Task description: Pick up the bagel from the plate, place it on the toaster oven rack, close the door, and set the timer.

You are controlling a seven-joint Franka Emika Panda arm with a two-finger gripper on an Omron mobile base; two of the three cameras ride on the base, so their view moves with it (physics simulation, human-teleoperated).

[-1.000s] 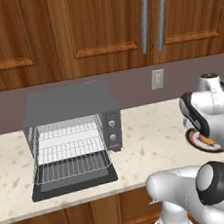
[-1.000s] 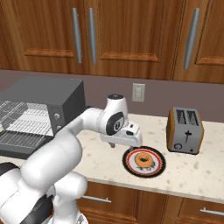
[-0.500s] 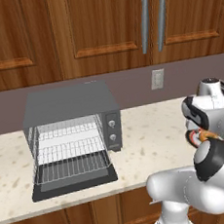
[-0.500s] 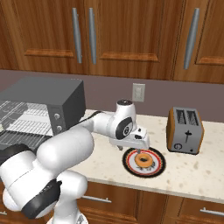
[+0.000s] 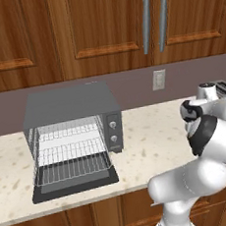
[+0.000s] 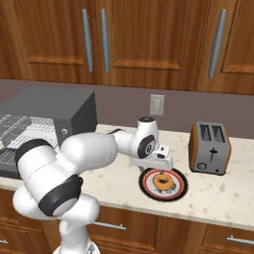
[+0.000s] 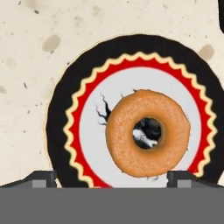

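Beside plate: orange toaster; pincer wide open, empty, above bagel.

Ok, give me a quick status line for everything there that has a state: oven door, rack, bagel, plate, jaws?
toaster oven: on the counter, cavity open to the front.
door: folded down flat, fully open.
rack: slid partway out over the door, nothing on it.
bagel: lying flat on the plate, not gripped.
plate: on the counter, holding the bagel.
gripper: jaws open, poised above the bagel.
orange toaster: upright, slots bare.
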